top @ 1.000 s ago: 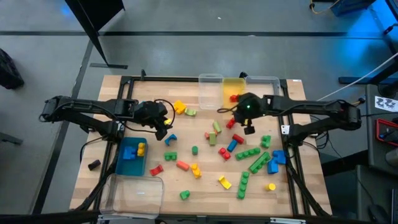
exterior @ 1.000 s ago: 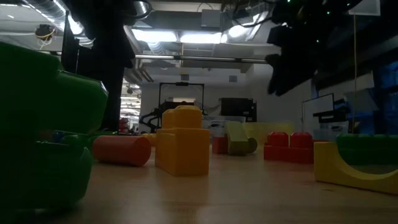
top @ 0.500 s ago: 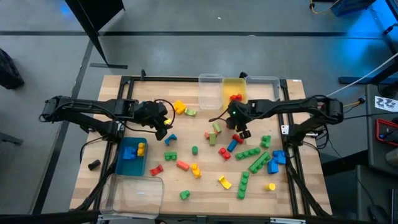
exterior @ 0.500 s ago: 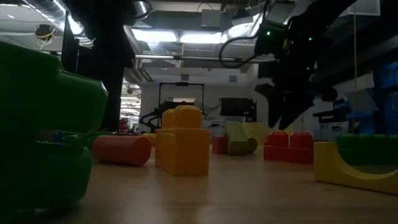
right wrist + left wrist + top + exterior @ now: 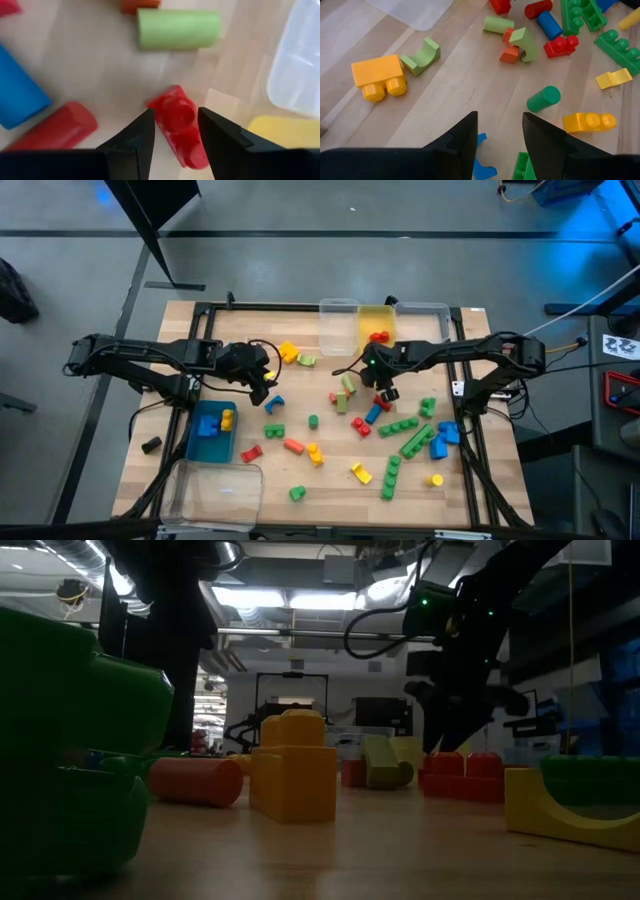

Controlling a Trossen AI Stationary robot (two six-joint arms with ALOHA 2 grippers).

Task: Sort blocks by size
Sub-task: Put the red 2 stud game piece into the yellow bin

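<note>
Many blocks in red, green, blue, yellow and orange lie scattered on the wooden table (image 5: 330, 480). My right gripper (image 5: 387, 393) is low over the middle of the table and open. Its fingers stand on either side of a small red block (image 5: 177, 122) that lies on the wood. A light green cylinder (image 5: 179, 29), a blue one (image 5: 17, 102) and a red one (image 5: 55, 125) lie close by. My left gripper (image 5: 262, 392) hangs open above the table's left half, over a blue piece (image 5: 481, 162), with nothing between its fingers. My right gripper comes at the red block (image 5: 170, 107) from above, slanting down, one finger on each side of it. The block lies flat on the table. Whether the fingers (image 5: 137, 140) touch it, I cannot tell.
A clear bin (image 5: 338, 325), a yellow bin (image 5: 378, 320) with red blocks, and another clear bin (image 5: 425, 312) stand at the far edge. A blue bin (image 5: 205, 442) with blue and yellow blocks and a clear bin (image 5: 215, 490) stand near left.
My right gripper has come down from well above the table toward the blocks in the middle, shifting a little toward the left edge and tipping steeper. Its fingers now stand around the red block. My left gripper has kept still.
</note>
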